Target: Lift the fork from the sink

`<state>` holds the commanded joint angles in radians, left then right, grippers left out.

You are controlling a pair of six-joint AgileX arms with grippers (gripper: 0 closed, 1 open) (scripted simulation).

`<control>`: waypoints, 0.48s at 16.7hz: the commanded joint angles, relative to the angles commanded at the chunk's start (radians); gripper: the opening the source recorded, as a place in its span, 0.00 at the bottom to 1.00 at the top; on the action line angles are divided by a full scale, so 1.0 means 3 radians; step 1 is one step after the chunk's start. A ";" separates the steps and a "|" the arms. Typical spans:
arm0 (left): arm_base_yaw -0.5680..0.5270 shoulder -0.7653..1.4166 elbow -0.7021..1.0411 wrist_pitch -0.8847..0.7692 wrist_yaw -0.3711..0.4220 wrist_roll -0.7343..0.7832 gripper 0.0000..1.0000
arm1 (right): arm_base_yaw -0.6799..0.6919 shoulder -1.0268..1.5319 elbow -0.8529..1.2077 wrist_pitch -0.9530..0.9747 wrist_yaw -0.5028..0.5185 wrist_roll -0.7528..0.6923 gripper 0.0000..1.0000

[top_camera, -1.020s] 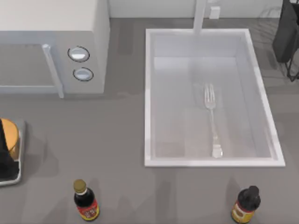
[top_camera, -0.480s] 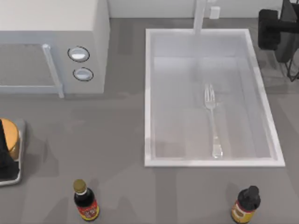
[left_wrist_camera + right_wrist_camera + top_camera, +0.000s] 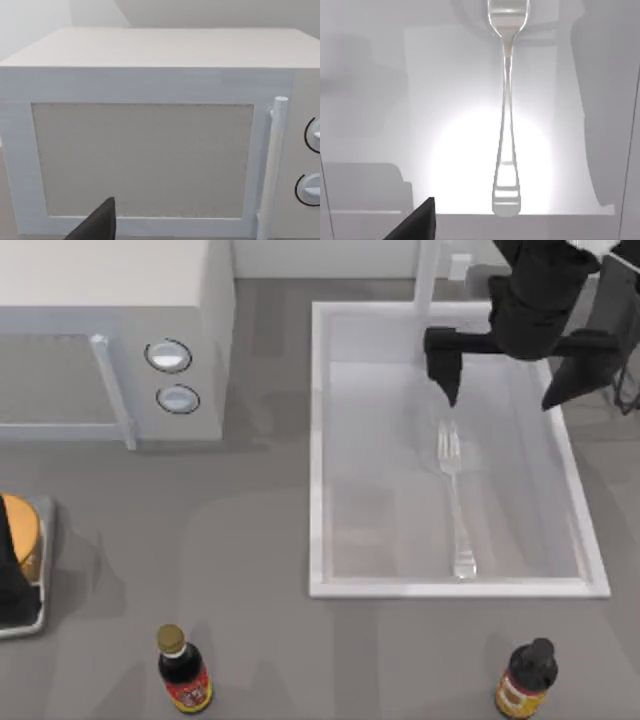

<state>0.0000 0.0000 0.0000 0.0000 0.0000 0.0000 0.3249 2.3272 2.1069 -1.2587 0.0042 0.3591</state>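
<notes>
The fork point(image 3: 455, 500) lies flat on the bottom of the sink point(image 3: 318, 450), toward the basin's right half, tines pointing at the faucet post point(image 3: 428, 275) and the broad handle end close to the near rim. Nothing is touching it.

The right gripper point(image 3: 505, 380) hangs over the faucet end of the basin with its two dark fingers point(image 3: 443, 365) spread wide, one above the basin floor just beyond the tines, the other out over the right rim. It grips nothing. The left arm is parked off by the microwave point(image 3: 150, 135), and I cannot tell how its fingers stand.

To do this well, I would judge the gripper needs to travel along the fork toward the middle of the handle and come down with a finger on either side of the shaft, so the closing pinch runs across the thin stem. The fork is slim, polished metal, narrow at the neck and flaring to a flat end, as the right wrist view point(image 3: 506, 120) shows. Against a glossy, pale basin floor it will likely skate if nudged from one side. A low, centred descent and a firm squeeze before any rise seems wise, staying clear of the raised white walls.
</notes>
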 joint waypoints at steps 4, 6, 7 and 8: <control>0.0000 0.0000 0.0000 0.0000 0.0000 0.0000 1.00 | 0.0071 0.0555 0.0527 -0.0245 0.0007 0.0038 1.00; 0.0000 0.0000 0.0000 0.0000 0.0000 0.0000 1.00 | 0.0080 0.0622 0.0593 -0.0277 0.0008 0.0042 1.00; 0.0000 0.0000 0.0000 0.0000 0.0000 0.0000 1.00 | 0.0080 0.0622 0.0593 -0.0277 0.0008 0.0042 1.00; 0.0000 0.0000 0.0000 0.0000 0.0000 0.0000 1.00 | 0.0080 0.0622 0.0593 -0.0277 0.0008 0.0042 1.00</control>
<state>0.0000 0.0000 0.0000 0.0000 0.0000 0.0000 0.3489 2.5137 2.2849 -1.3419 0.0066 0.3718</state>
